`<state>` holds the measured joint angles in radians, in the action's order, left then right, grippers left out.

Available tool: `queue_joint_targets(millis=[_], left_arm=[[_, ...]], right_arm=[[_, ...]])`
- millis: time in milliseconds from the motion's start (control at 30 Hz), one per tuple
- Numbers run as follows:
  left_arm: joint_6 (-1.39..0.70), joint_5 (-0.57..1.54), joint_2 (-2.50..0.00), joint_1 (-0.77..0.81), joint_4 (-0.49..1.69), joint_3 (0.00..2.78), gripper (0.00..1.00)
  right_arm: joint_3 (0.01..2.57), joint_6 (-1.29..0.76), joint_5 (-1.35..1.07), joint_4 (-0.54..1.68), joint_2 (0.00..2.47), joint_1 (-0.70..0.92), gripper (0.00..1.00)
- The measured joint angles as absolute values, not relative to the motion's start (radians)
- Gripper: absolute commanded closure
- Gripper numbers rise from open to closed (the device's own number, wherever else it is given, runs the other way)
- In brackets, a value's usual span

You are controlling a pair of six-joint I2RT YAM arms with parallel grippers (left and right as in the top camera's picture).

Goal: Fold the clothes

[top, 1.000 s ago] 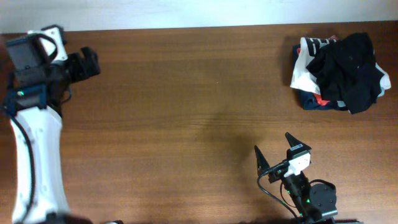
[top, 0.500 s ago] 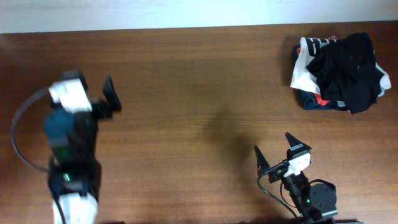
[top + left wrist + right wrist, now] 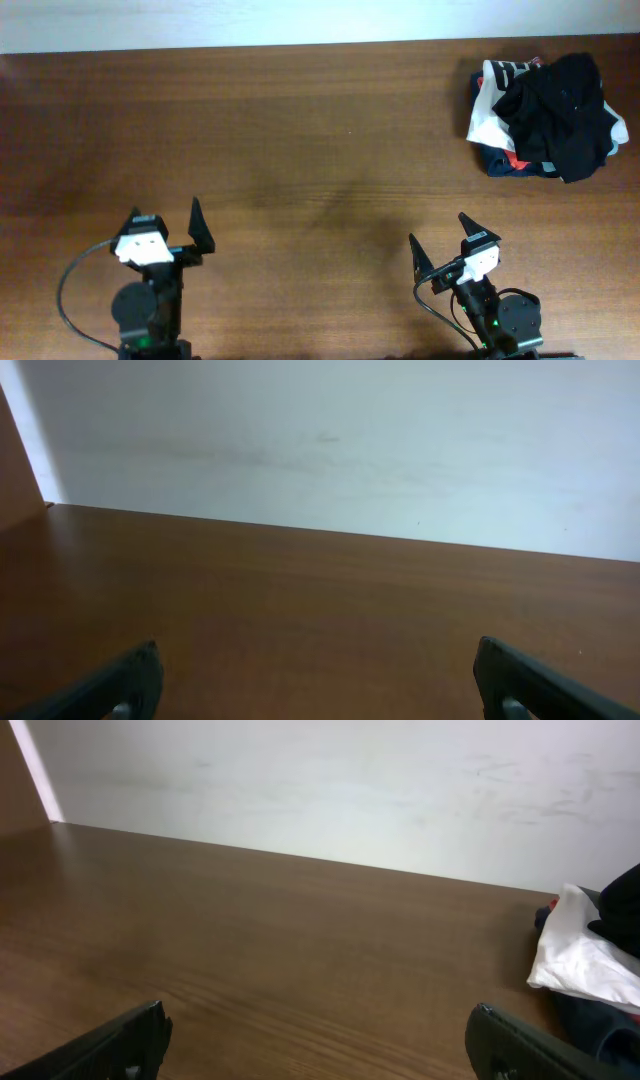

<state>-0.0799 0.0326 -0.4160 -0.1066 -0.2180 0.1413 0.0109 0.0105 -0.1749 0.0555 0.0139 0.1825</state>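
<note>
We have nothing between the fingers of either arm; our right gripper (image 3: 447, 243) stands spread wide at the near edge of the table (image 3: 300, 130), its two dark fingertips well apart and touching nothing, and our left gripper (image 3: 167, 220) sits the same way at the near edge on the other side, jaws fully parted over bare wood; ahead of the left one we see only table and the pale wall (image 3: 320, 440); ahead and to the right of the right gripper, well apart from it at the far edge, lies the heap; the clothes (image 3: 560, 110), a black top, sit crumpled on top of a white garment (image 3: 488, 105) with navy and red cloth beneath; we judge the top light, limp and quick to drape, so it will sag and drag whatever it rests on; we cannot tell sleeves from hem in that bundle; we would pinch a raised fold near its upper edge, lift it clear of the pile, then find two corners to spread it flat
</note>
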Motion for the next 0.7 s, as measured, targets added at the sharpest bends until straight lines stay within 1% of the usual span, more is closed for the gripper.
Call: queue_joint_targets(millis=[300, 467, 700], left_arm=[[-0.080, 0.033, -0.199, -0.107, -0.092, 0.066, 0.01], [-0.080, 0.033, -0.148, -0.107, -0.004, 0.063, 0.01], [-0.080, 0.033, -0.096, -0.107, 0.057, 0.063, 0.01]], right_arm=[[0.011, 0.011, -0.175, 0.056, 0.014, 0.183, 0.01], [0.011, 0.011, -0.175, 0.056, 0.014, 0.183, 0.01], [0.011, 0.011, -0.175, 0.056, 0.014, 0.183, 0.01]])
